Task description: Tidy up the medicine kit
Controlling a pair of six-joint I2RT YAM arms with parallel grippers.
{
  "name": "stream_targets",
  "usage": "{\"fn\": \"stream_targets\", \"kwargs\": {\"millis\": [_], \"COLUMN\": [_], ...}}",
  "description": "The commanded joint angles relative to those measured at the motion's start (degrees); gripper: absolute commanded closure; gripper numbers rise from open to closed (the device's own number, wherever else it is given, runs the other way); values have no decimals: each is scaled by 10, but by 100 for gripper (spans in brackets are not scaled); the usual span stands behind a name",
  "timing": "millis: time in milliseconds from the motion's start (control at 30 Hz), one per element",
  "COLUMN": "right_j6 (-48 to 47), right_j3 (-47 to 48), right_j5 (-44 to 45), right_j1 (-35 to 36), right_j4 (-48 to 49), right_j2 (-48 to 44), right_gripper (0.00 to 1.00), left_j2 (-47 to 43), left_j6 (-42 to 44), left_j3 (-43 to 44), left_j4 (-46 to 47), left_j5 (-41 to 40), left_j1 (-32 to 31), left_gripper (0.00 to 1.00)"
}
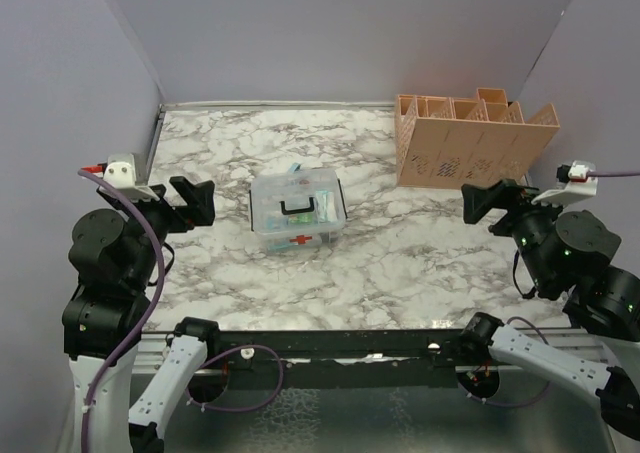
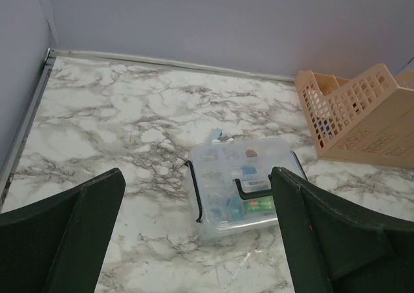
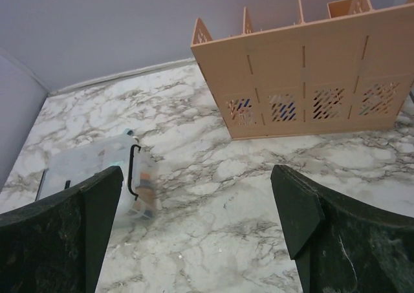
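The left hand point(image 1: 195, 201) is held up over the left side of the table point(image 1: 400, 263). Its fingers are spread wide, and nothing is held between them. It is well apart from the kit.

The kit point(image 1: 272, 218) is set flat on the table, a little left of the middle, between the two hands. Its clear lid is down on top. The black handle point(image 1: 297, 207) is laid flat on the lid, and the red cross point(image 1: 300, 240) is seen on the near side. Small coloured things can be seen inside through the plastic. A small pale bit is seen sticking out at the far edge of the kit. What it is cannot be told.

The peach rack point(image 1: 470, 143) is stood at the far right of the table, close to the back wall and well apart from the kit. A few coloured things can be made out through its slots.

The right hand point(image 1: 487, 203) is held up over the right side of the table. Its fingers are also spread wide, and nothing is pinched.

The job is judged to be at or near its end, since things are packed inside the kit, the lid is down, and the kit is not touched by either hand. It cannot be told whether the lid is snapped tight. That and the pale bit may be all that is left to check.
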Motion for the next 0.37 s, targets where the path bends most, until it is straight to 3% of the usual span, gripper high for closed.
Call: {"fn": "stream_targets", "kwargs": {"millis": [0,333], "right_j6": [37,52], "right_j3": [8,-16], "right_j5": [15,4], "right_j1": [1,1], "right_j4": [-56,-51], "right_j2": [-18,-24], "right_gripper": [0,0], "left_j2": [-4,-1], "left_j6": [-13,-22], "left_j3": [7,9], "left_j4": [-47,-76], "left_j5": [-17,-33], "left_j1": [-3,-3], "left_gripper": [1,1]}}
